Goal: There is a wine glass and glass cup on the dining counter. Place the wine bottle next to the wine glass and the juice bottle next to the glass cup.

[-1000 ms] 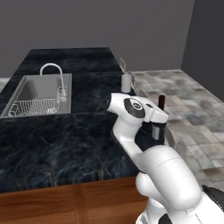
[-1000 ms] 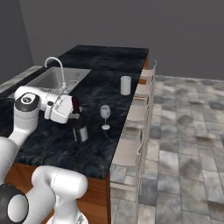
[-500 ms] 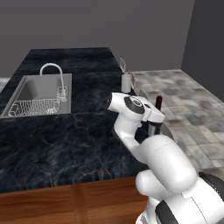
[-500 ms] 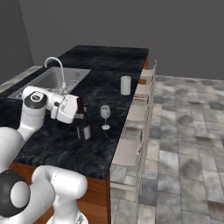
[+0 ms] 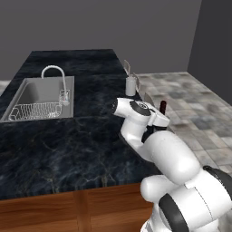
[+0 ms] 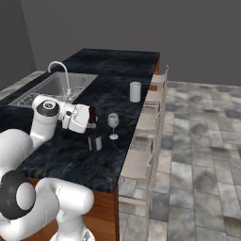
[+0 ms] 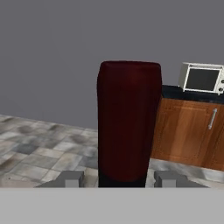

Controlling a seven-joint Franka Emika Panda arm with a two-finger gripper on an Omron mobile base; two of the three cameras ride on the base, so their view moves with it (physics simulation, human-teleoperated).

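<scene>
A: Gripper [image 7: 120, 180]?
B: Closed narrow on the dark red neck of the wine bottle [image 6: 95, 140], a fingertip [image 7: 73, 178] on either side.

A: And the bottle?
B: Hung upright below the jaws, over the near end of the counter [image 6: 70, 155]. Could not tell whether touching the top or just clear of it.

A: Wine glass [image 6: 113, 123]?
B: Stood just beside the jaws, toward the counter's stool edge, apart from the bottle.

A: Cup [image 6: 135, 92]?
B: Stood well beyond the jaws, farther along the same edge.
</scene>
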